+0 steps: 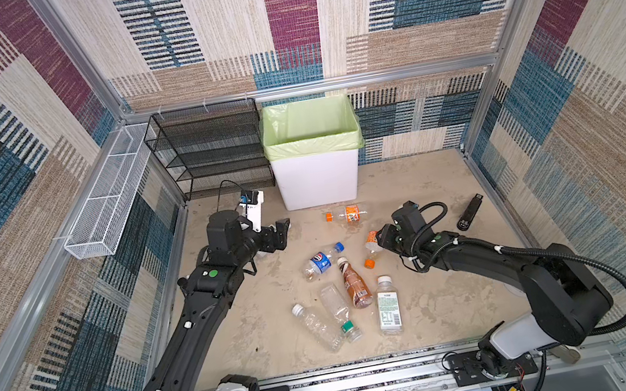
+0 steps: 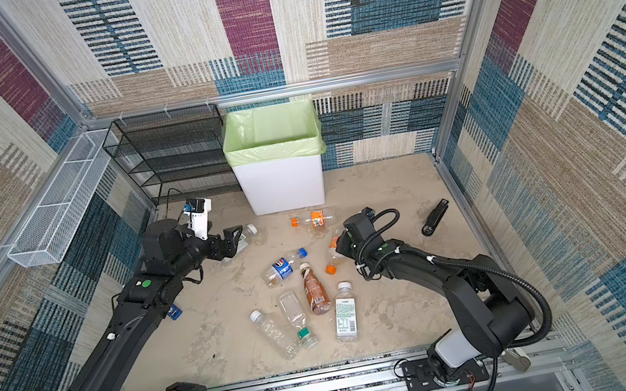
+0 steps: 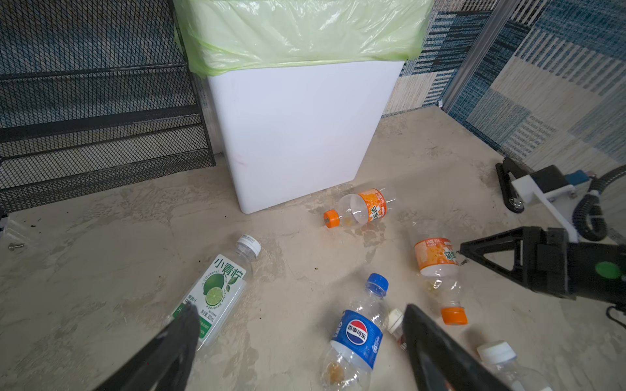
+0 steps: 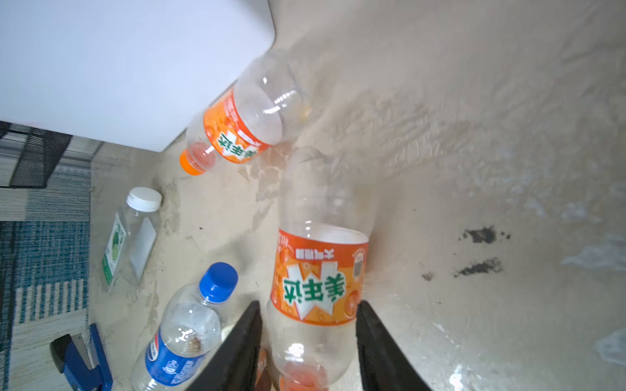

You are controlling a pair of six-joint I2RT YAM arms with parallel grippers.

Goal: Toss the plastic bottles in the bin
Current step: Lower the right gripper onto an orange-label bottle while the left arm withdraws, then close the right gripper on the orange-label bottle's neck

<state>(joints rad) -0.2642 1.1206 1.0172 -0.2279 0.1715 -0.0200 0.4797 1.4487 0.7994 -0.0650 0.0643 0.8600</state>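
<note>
Right hand (image 4: 308, 306) straddles the orange-label bottle (image 4: 318, 270) across its body, lying on the bench (image 1: 446, 311) before the bin (image 1: 317, 179), presumably for lifting. Left hand (image 3: 299, 311) spread above the lime-label bottle (image 3: 216, 287), likely next. Other plastic bottles (image 1: 357, 288) lie scattered nearby.

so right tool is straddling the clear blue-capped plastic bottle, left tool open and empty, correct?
Not quite. In the right wrist view the right tool straddles the clear orange-labelled plastic bottle; the clear blue-capped plastic bottle lies beside it, outside the jaws. The left tool is open and empty, as you said.
</note>
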